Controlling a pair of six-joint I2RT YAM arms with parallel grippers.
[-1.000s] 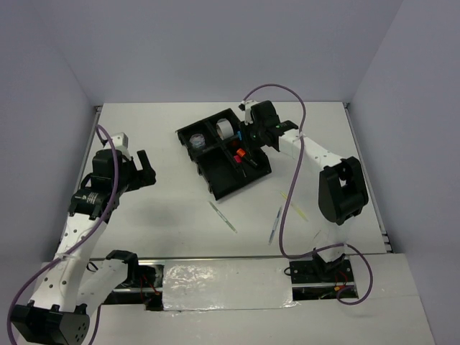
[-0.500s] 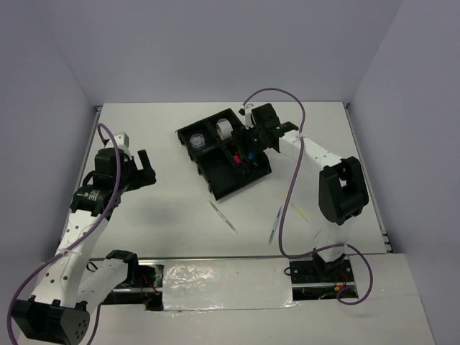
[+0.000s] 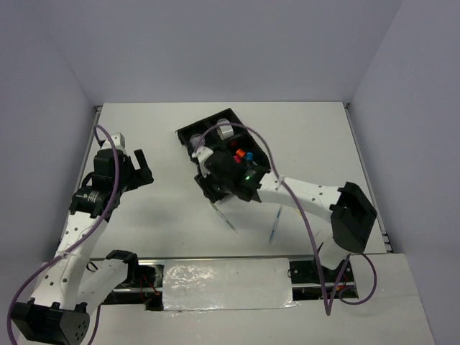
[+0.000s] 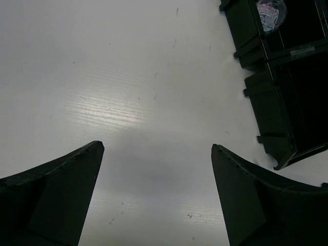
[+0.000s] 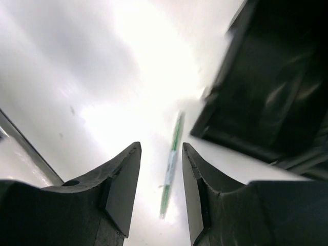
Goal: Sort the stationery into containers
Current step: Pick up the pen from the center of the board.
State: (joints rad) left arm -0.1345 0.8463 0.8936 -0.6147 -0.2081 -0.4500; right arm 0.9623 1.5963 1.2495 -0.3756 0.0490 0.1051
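A white table (image 3: 165, 215) stands enclosed by pale lavender walls (image 3: 215, 50), with a shiny silver strip (image 3: 223, 277) along the table's near edge.

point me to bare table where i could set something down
Widest bare table: back right, between the tray and the right wall. Also bare between the left tool and the tray. Crowded in front of the tray: the right arm, a green pen and a second pen.

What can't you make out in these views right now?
Top external: the right arm hides the tray's near compartments.
Right wrist: blur smears the green pen and tray interior.
Left wrist: the frame edge cuts off the tray and a glittery tape roll.
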